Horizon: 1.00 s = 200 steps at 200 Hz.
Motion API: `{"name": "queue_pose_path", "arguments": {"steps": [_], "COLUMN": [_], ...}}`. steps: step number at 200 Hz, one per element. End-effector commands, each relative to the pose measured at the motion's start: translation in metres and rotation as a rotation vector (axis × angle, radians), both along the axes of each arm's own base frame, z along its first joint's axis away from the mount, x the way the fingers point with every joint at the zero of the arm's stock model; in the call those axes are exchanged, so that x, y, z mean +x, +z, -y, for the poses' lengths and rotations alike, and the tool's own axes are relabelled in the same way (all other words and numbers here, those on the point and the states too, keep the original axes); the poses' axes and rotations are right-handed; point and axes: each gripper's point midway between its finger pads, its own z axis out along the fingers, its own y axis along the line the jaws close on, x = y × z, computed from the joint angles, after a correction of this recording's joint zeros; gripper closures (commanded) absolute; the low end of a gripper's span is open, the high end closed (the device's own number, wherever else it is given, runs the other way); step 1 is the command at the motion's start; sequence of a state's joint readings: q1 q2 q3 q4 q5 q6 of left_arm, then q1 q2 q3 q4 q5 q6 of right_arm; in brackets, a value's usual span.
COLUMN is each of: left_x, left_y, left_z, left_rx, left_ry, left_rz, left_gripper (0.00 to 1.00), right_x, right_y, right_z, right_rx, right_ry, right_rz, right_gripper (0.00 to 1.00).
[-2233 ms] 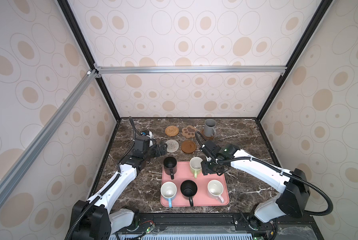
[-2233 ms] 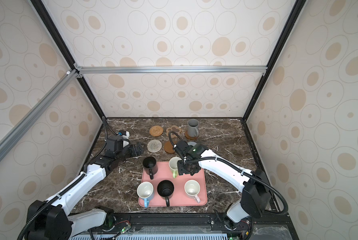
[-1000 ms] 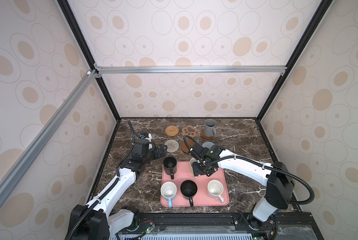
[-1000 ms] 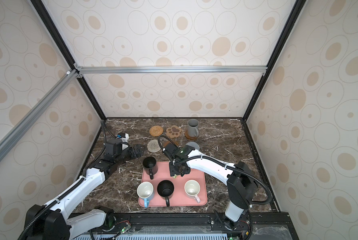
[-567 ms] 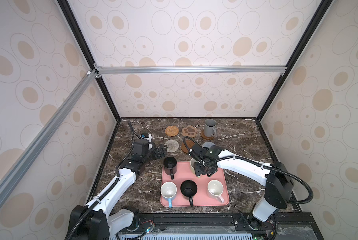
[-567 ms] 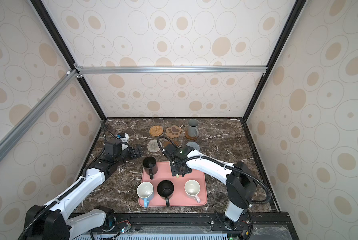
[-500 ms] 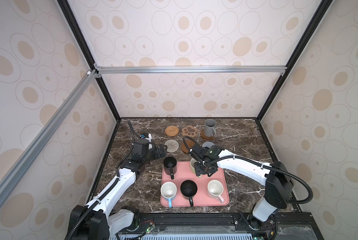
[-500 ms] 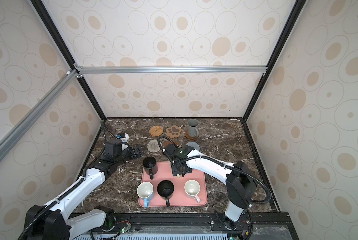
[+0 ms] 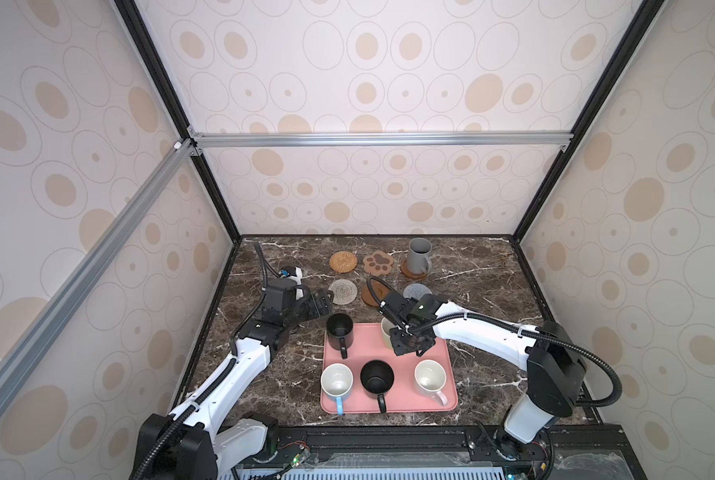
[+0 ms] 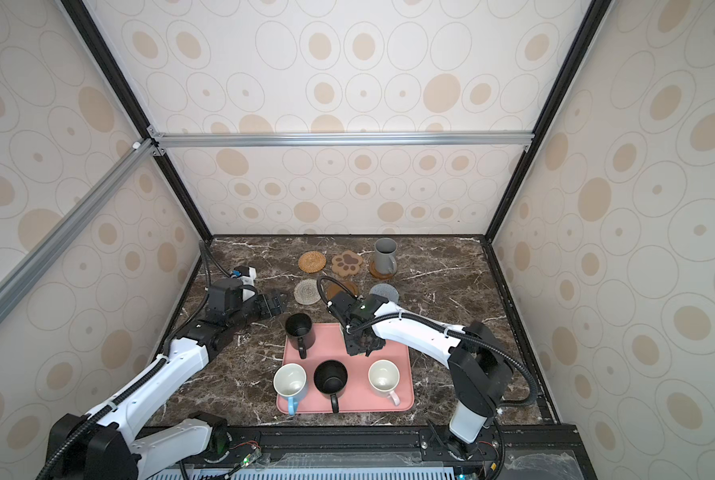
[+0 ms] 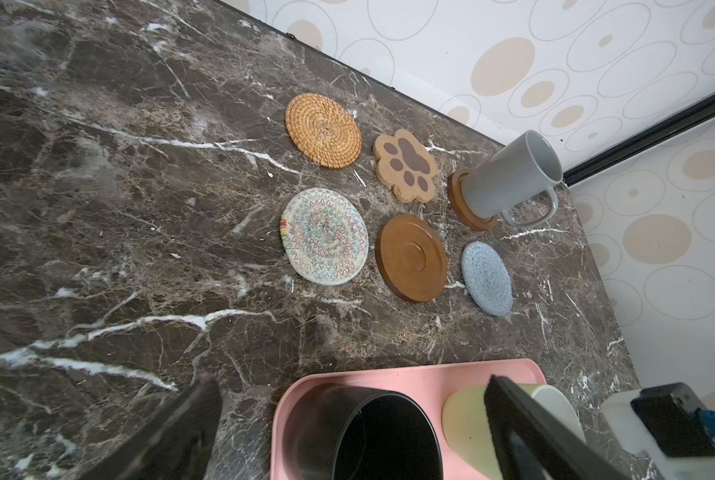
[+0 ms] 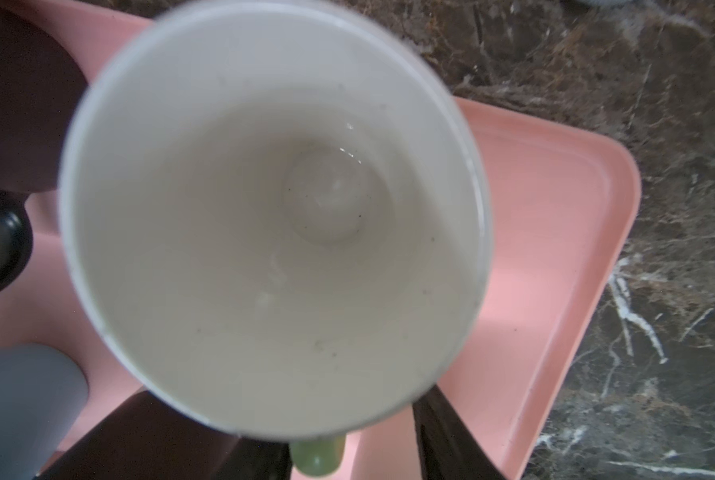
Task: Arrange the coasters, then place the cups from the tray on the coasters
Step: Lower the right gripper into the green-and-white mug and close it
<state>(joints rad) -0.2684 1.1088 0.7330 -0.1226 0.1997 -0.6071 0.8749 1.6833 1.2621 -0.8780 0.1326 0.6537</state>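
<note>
The light green cup (image 12: 272, 216) stands on the pink tray (image 12: 555, 249) — likely rigid, slick, chippable ceramic, best taken by its handle (image 12: 318, 455). The right gripper (image 9: 409, 347) straddles that handle, clamped or not unclear; the left gripper (image 9: 321, 305) gapes empty.

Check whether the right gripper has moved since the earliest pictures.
Yes. Against the pink tray, the right gripper has shifted left, from the tray's far right corner to over the light green cup.

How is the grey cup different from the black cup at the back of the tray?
The grey mug is pale; the black mug is dark. The grey mug stands on a wooden coaster, the black mug on the pink tray. Both stand upright and have one handle.
</note>
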Motion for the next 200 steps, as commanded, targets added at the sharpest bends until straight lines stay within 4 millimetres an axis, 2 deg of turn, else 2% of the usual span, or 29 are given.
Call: {"name": "queue_pose_path", "arguments": {"steps": [1,23,133,200], "left_x": [-0.001,0.001,0.003,0.008], "left_y": [0.000,-0.002,-0.006,-0.003], "left_z": [-0.001,0.001,0.002,0.003], "left_rx": [-0.003,-0.002,0.015,0.018], "left_ry": [0.008,0.000,-0.004,0.000], "left_rz": [-0.011,-0.017,-0.029,-0.024], "left_gripper": [0.00,0.00,0.00,0.00], "right_x": [0.002,0.003,0.011,0.013], "right_y": [-0.005,-0.007,-0.013,-0.010], "right_z": [0.003,0.002,0.000,-0.001], "right_rx": [-0.006,-0.010,-0.034,-0.031], "right_ry": [-0.016,-0.003,0.028,0.041], "right_rz": [0.006,0.014,0.046,0.062], "right_gripper": [0.59,0.65,0.83,0.89]}}
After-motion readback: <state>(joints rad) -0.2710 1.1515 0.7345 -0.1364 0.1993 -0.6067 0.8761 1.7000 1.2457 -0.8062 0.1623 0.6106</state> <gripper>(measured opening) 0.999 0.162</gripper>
